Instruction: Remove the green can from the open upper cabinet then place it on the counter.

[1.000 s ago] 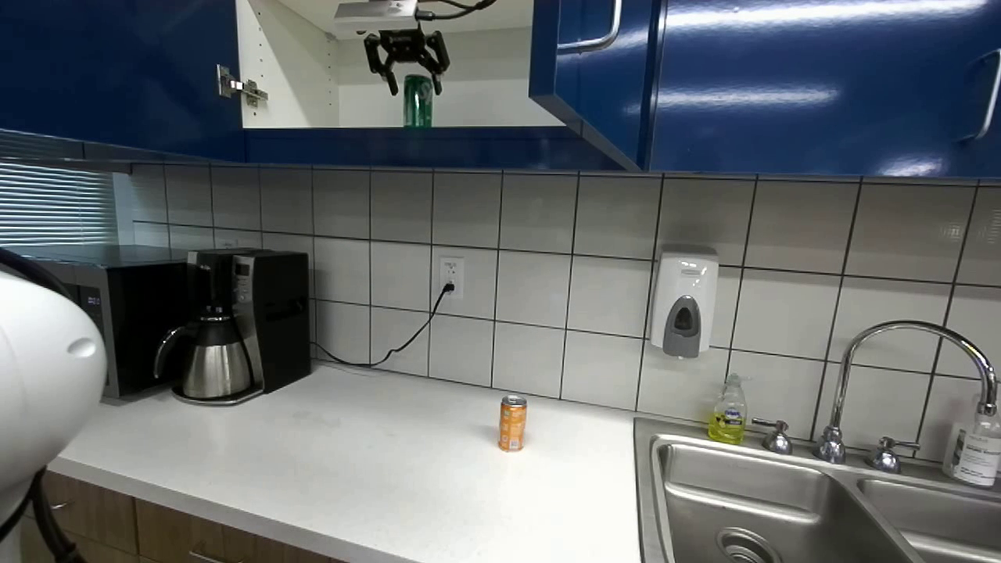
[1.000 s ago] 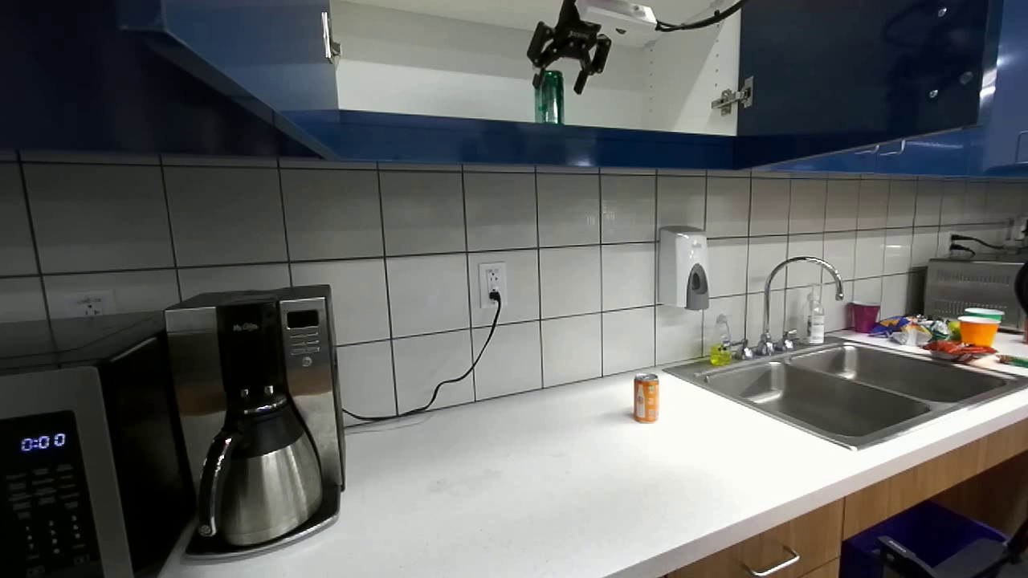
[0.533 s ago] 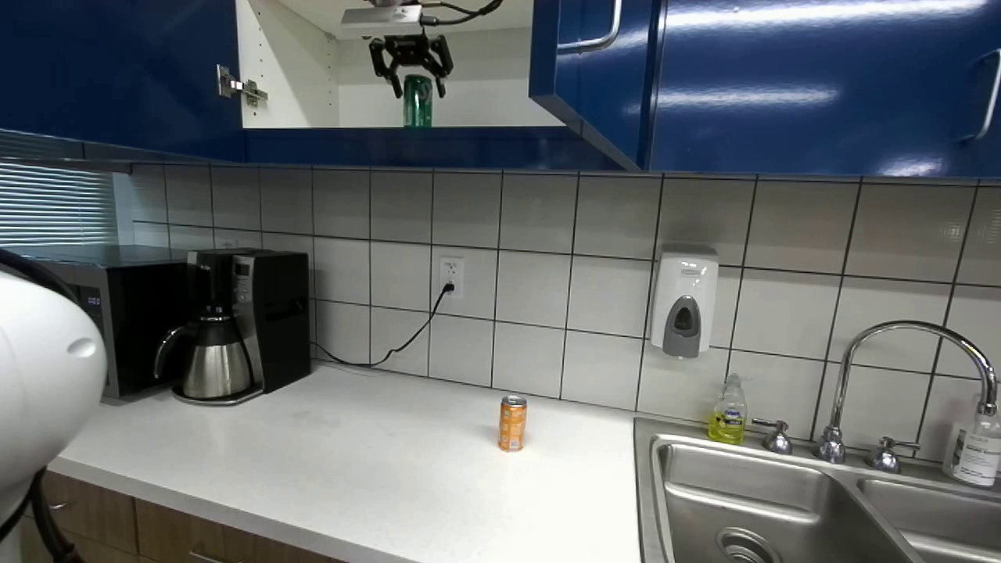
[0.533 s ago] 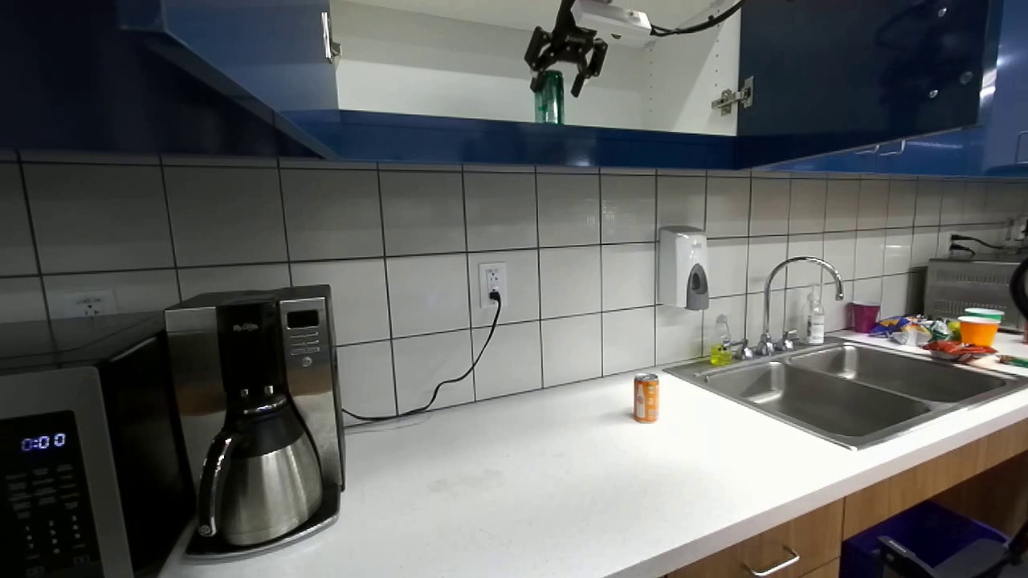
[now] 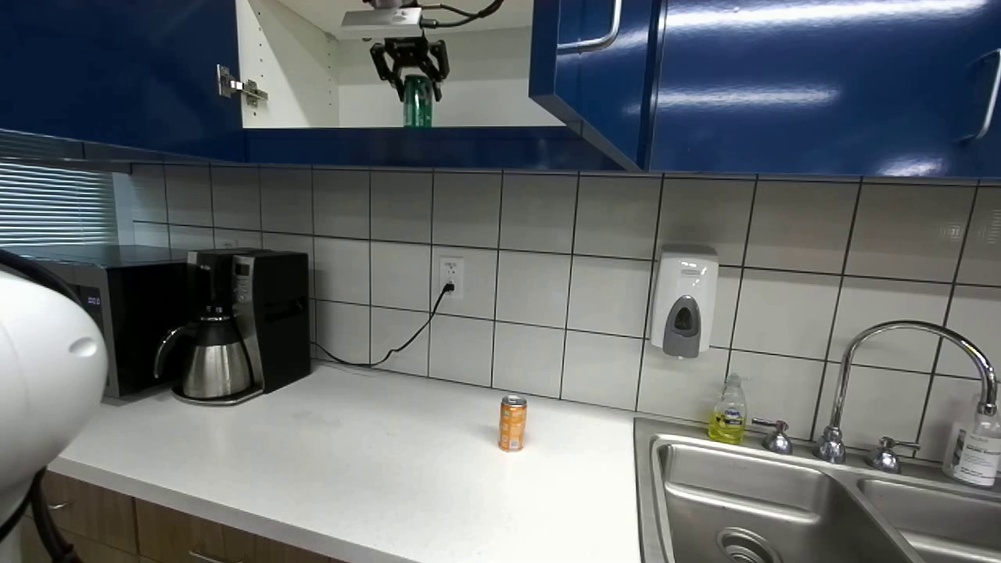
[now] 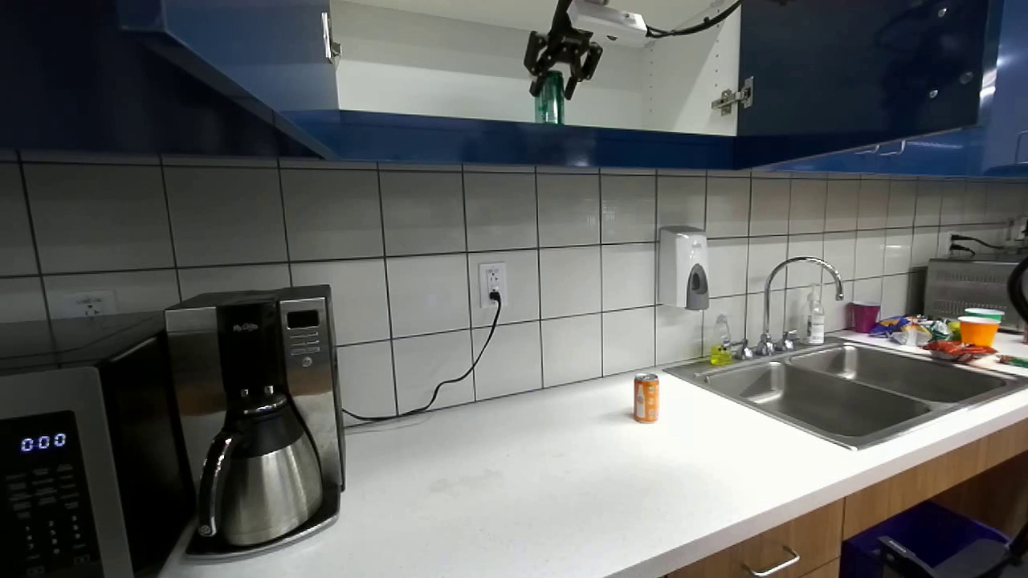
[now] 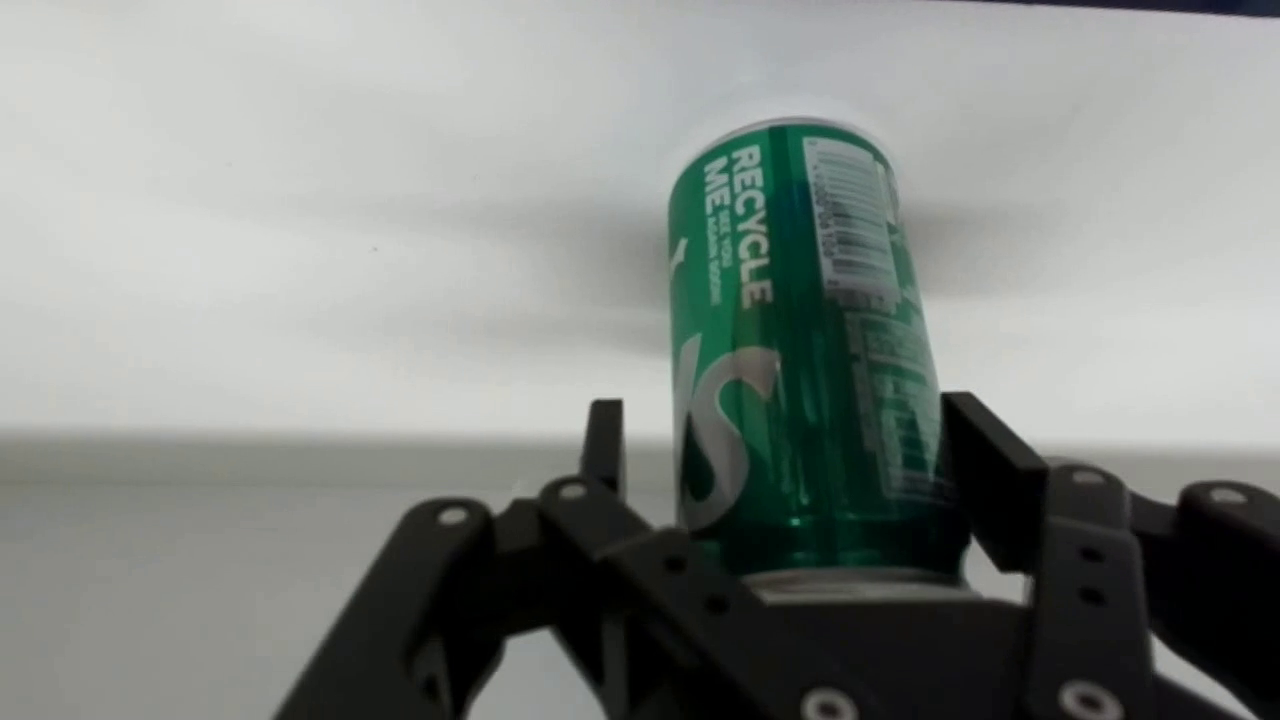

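The green can point(image 5: 417, 111) stands upright on the floor of the upper cabinet point(image 5: 485, 145), near its front edge. It also shows in an exterior view point(image 6: 549, 106) and in the wrist view point(image 7: 790, 300). My gripper point(image 5: 419, 95) is inside the cabinet above the can, pointing down, with its fingers on both sides of the can's top. In the wrist view, the gripper point(image 7: 785, 430) is partly open. A gap shows between the left finger point(image 7: 604, 440) and the can. The right finger lies close against the can; I cannot tell whether it touches. The counter point(image 5: 352, 453) is below.
An orange can point(image 5: 512, 424) stands on the counter. A coffee maker point(image 6: 277, 401) and a microwave point(image 6: 88, 449) are at one end, a steel sink point(image 5: 651, 500) at the other. Open blue doors point(image 5: 594, 86) flank the cabinet opening. A soap dispenser point(image 5: 685, 301) hangs on the tiled wall.
My gripper has stayed at about the same height around the can's top, and its fingers have drawn closer together. The green can has not moved.
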Motion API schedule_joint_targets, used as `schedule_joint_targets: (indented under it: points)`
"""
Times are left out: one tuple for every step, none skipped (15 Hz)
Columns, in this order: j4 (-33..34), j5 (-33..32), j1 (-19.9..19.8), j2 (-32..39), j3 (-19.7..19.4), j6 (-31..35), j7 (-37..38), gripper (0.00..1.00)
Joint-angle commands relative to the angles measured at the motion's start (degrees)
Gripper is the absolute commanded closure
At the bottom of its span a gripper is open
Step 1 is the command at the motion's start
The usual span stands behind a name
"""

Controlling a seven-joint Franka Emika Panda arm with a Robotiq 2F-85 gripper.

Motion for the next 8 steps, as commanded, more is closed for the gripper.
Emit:
schedule_joint_targets:
  points:
    - [2.2, -1.5, 0.5, 1.3, 0.0, -1.7, 1.4, 0.51]
    - [2.2, -1.5, 0.6, 1.4, 0.0, -1.7, 1.4, 0.6]
    - [2.1, -1.5, 0.6, 1.4, 0.0, -1.7, 1.4, 0.62]
    - [2.0, -1.5, 0.6, 1.3, 0.0, -1.7, 1.4, 0.62]
    - [1.9, -1.4, 0.6, 1.3, -0.1, -1.7, 1.4, 0.62]
    - [1.8, -1.3, 0.5, 1.2, -0.1, -1.8, 1.4, 0.62]
    - [1.6, -1.2, 0.5, 1.1, -0.1, -1.7, 1.4, 0.62]
    - [1.5, -1.2, 0.5, 1.0, -0.1, -1.7, 1.4, 0.62]
